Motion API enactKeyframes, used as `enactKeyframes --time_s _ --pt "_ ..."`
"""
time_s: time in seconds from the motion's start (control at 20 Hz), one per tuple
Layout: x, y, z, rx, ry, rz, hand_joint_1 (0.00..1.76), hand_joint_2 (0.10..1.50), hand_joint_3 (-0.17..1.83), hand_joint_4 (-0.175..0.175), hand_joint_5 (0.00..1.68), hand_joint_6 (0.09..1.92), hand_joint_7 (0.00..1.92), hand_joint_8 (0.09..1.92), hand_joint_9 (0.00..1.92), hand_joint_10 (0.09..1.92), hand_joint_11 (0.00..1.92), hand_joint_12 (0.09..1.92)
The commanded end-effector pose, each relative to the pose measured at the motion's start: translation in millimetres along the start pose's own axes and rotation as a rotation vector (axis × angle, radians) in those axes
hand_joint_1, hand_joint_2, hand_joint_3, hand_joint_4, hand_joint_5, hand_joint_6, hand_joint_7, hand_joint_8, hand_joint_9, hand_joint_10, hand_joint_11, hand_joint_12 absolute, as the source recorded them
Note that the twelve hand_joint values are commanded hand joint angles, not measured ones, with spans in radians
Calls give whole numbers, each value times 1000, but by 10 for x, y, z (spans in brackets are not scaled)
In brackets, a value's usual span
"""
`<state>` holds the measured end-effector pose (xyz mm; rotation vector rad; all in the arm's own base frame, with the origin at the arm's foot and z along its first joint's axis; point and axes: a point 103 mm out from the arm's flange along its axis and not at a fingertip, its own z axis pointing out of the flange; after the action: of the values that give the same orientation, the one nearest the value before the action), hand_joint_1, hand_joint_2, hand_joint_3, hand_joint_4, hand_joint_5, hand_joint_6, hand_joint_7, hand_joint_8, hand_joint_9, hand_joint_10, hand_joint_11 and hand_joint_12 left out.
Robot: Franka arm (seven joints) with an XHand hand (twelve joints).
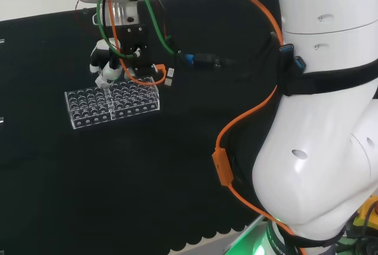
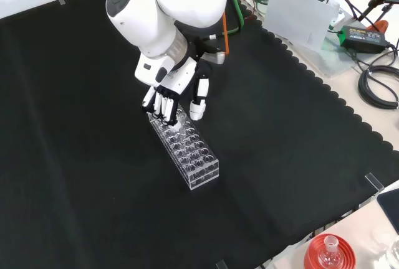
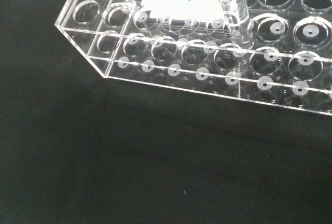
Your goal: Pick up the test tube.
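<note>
The black and white robot hand (image 2: 176, 91) hangs over the far end of a clear plastic test tube rack (image 2: 193, 157) in the front view, its fingers (image 2: 163, 106) pointing down onto the rack's top and its thumb (image 2: 198, 106) set apart beside them. Whether the fingers pinch anything cannot be told. In the wrist view, 1 clear test tube (image 3: 232, 6) stands upright in a hole of the rack (image 3: 171, 63), a few holes in from the rack's corner. The rack rests on the black cloth (image 2: 93, 175). In the head view, the hand (image 1: 107, 66) sits at the rack's (image 1: 112, 104) back edge, near its middle.
</note>
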<state>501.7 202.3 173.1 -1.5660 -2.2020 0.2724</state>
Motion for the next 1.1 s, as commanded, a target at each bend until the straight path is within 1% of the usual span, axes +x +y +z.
enactKeyframes --time_s 0.05,0.3,0.45,0.55,0.9,1.0,1.1 --pt "7 28 14 -1 -24 4 1101 1033 -175 -53 580 882 828 713 573 818 53 1563" --pt "-1 54 6 -13 -31 14 1131 1034 -175 -55 617 893 878 701 627 795 93 1552" --pt "-46 95 -27 -16 -29 14 1144 1037 -175 -56 640 900 909 695 663 781 125 1544" --pt "-34 120 -33 -23 -40 21 1149 1039 -175 -57 664 899 944 685 693 765 153 1534" --pt "-82 166 -55 -24 -33 23 1163 1043 -175 -72 764 872 1068 638 778 720 229 1507" --pt "-110 184 -60 -28 -43 22 1171 1042 -175 -83 820 844 1126 609 817 697 262 1493" --pt "-118 197 -58 -34 -54 21 1166 1080 -121 -112 995 837 1210 589 865 689 299 1490"
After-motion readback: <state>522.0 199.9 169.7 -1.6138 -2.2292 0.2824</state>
